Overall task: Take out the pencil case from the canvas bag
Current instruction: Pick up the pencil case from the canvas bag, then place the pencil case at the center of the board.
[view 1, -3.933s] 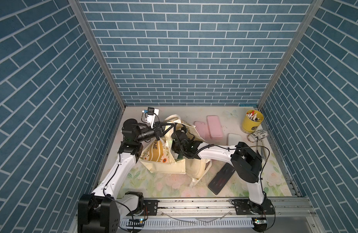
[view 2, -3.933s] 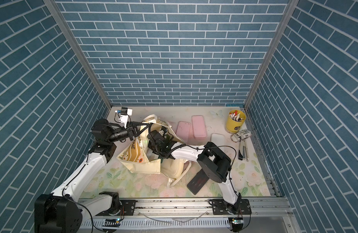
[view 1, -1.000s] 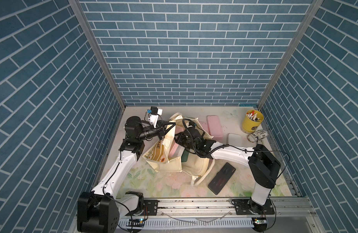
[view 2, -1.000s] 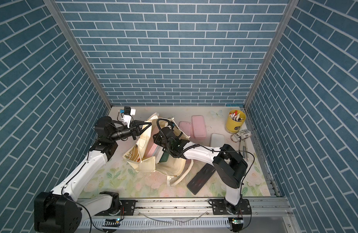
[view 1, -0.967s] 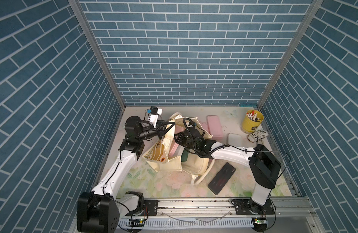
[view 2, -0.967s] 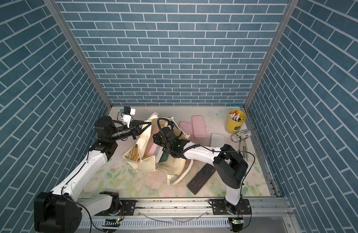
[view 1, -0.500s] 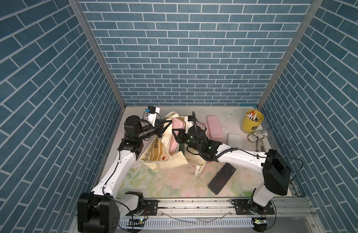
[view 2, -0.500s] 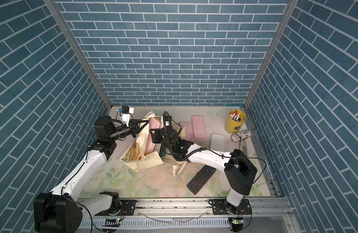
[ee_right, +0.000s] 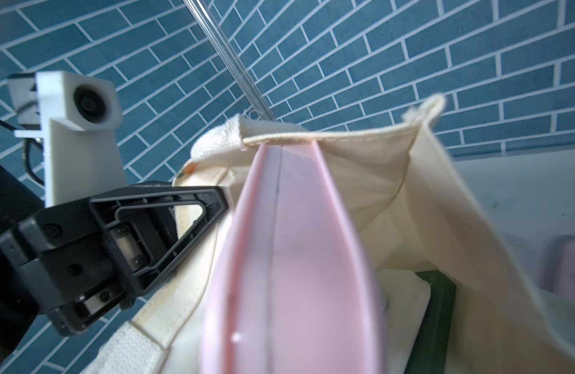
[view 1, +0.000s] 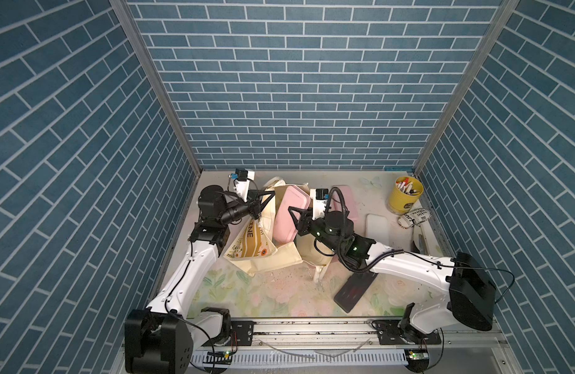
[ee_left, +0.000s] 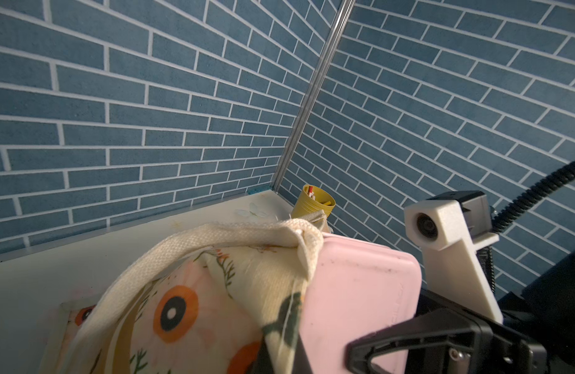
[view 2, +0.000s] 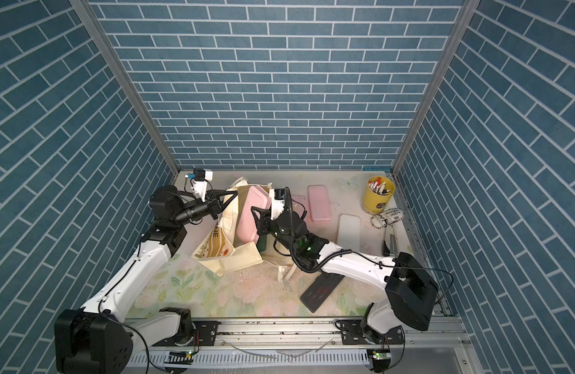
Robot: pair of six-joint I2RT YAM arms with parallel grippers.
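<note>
Protruding smooth rounded pink pencil case (view 1: 286, 217), limp woven canvas bag (view 1: 247, 243)

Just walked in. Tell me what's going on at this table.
Two robot arms are working a rigid pink rectangular pencil case out of a cream floral-print canvas tote bag. The left claw is shut on the bag's upper edge, holding the mouth up. The right claw is clamped on the case, which stands tilted on end. It is not free yet: its lower end sits inside the opening, and a cream strap loops up beside the case.
</note>
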